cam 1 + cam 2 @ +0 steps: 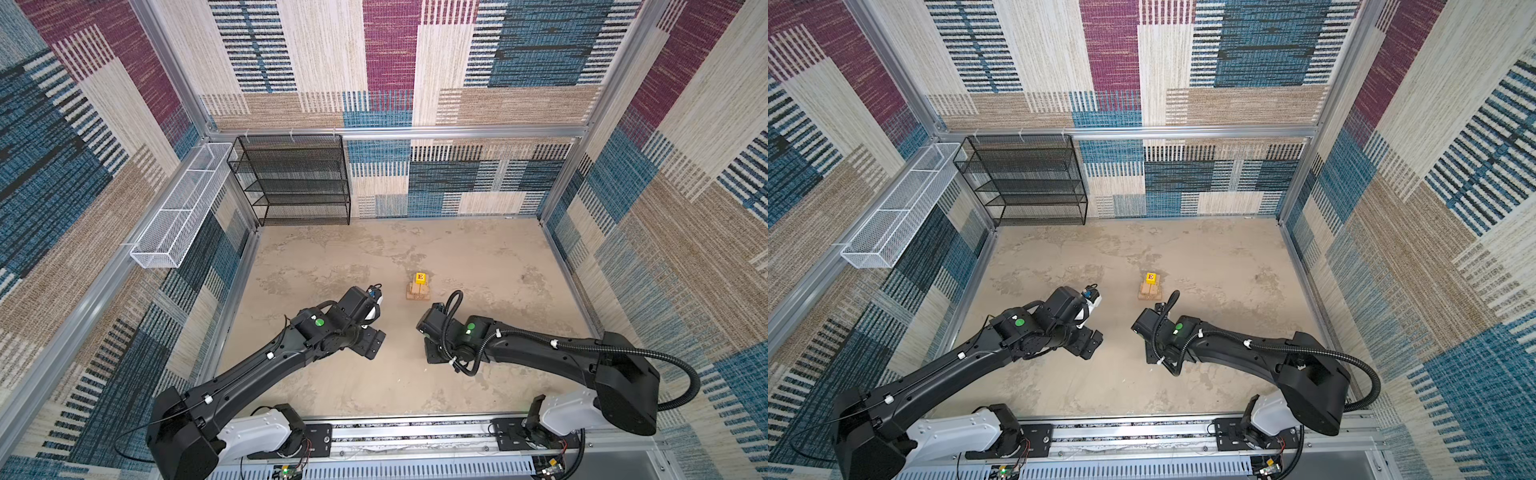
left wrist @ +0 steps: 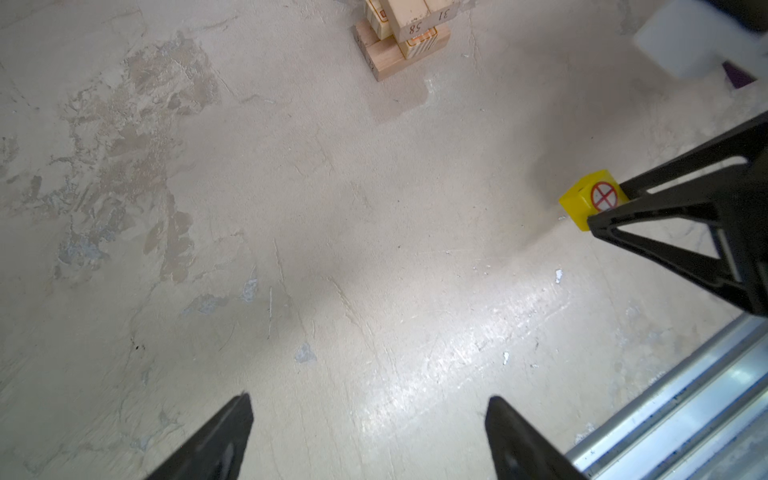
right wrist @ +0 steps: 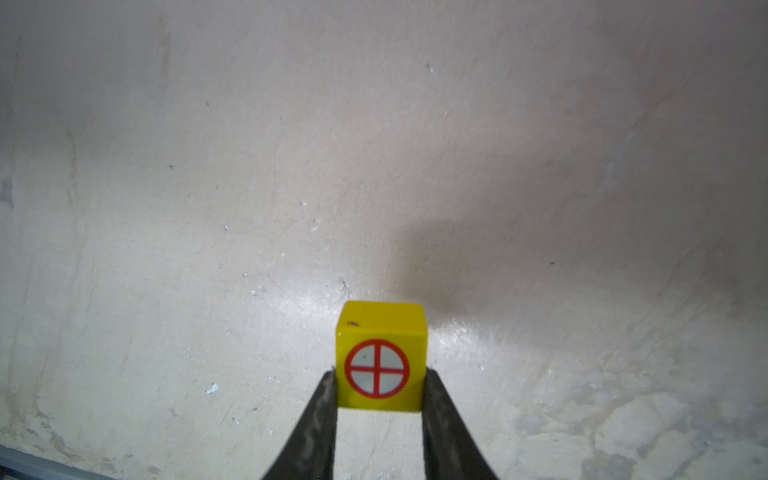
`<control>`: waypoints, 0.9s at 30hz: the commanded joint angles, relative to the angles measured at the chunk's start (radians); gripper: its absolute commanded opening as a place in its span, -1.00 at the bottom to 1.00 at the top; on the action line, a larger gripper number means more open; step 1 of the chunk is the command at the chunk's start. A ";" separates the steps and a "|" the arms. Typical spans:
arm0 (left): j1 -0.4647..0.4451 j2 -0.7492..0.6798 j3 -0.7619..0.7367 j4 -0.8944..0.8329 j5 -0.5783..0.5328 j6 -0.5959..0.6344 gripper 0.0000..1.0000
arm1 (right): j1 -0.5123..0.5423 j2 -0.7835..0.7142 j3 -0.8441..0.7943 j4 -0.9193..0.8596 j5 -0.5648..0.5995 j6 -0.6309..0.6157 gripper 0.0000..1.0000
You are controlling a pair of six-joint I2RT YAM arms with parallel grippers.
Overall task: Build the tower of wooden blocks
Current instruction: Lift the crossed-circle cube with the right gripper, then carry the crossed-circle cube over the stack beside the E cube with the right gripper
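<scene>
The tower (image 1: 418, 291) (image 1: 1149, 291) stands mid-table in both top views: crossed tan planks with a yellow cube (image 1: 420, 278) marked E on top. Its numbered planks (image 2: 403, 37) also show in the left wrist view. My right gripper (image 3: 380, 380) is shut on a second yellow cube (image 3: 380, 357) with a red crossed circle, held just above the table in front of the tower. That cube (image 2: 590, 199) also shows in the left wrist view. My left gripper (image 2: 370, 403) is open and empty over bare table, left of the tower. A purple wedge (image 2: 737, 77) peeks out, mostly hidden.
A black mesh shelf (image 1: 295, 178) stands at the back left. A white wire basket (image 1: 183, 208) hangs on the left wall. An aluminium rail (image 1: 415, 432) runs along the table's front edge, close to both grippers. Patterned walls close in the table.
</scene>
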 commanded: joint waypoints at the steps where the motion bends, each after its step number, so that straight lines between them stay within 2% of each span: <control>1: 0.001 -0.015 0.003 -0.004 -0.011 0.017 0.85 | -0.001 0.005 0.052 -0.023 0.045 -0.007 -1.00; 8: 0.001 -0.035 0.004 -0.003 -0.017 0.016 0.85 | -0.032 0.055 0.171 -0.044 0.056 -0.053 -1.00; 17: 0.001 -0.062 0.000 0.004 -0.007 0.011 0.85 | -0.164 0.135 0.273 0.021 0.020 -0.098 -1.00; 27: 0.001 -0.072 -0.002 0.015 0.033 0.008 0.85 | -0.205 0.254 0.405 0.018 0.048 -0.135 -1.00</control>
